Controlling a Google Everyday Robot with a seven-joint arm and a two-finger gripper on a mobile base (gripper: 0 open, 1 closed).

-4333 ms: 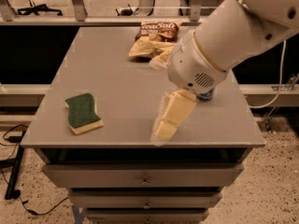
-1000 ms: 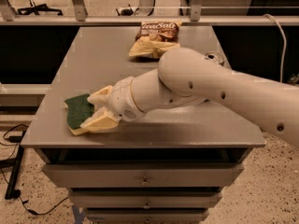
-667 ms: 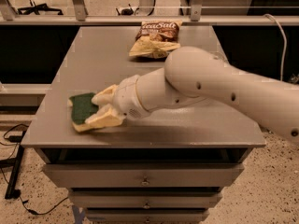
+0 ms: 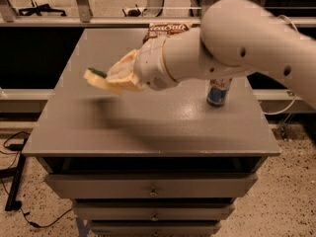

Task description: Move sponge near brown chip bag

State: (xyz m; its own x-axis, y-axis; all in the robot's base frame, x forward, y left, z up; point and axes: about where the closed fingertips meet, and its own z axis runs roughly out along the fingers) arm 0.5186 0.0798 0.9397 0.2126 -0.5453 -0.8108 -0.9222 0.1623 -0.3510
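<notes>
My gripper (image 4: pixel 114 79) is shut on the sponge (image 4: pixel 96 74) and holds it lifted above the left half of the grey table (image 4: pixel 148 127). The sponge's pale yellow foam and a sliver of its dark green top show past the cream fingertips. The brown chip bag (image 4: pixel 165 29) lies at the table's far edge, mostly hidden behind my white arm (image 4: pixel 222 38); only its dark brown top with white lettering shows.
A blue-and-silver drink can (image 4: pixel 218 92) stands on the right part of the table under my arm. Drawers sit below the table's front edge. A metal rail runs behind the table. Cables lie on the floor at left.
The gripper closed on the sponge at the table's left front, lifted it off the surface and moved it up and toward the back. The arm now covers most of the chip bag.
</notes>
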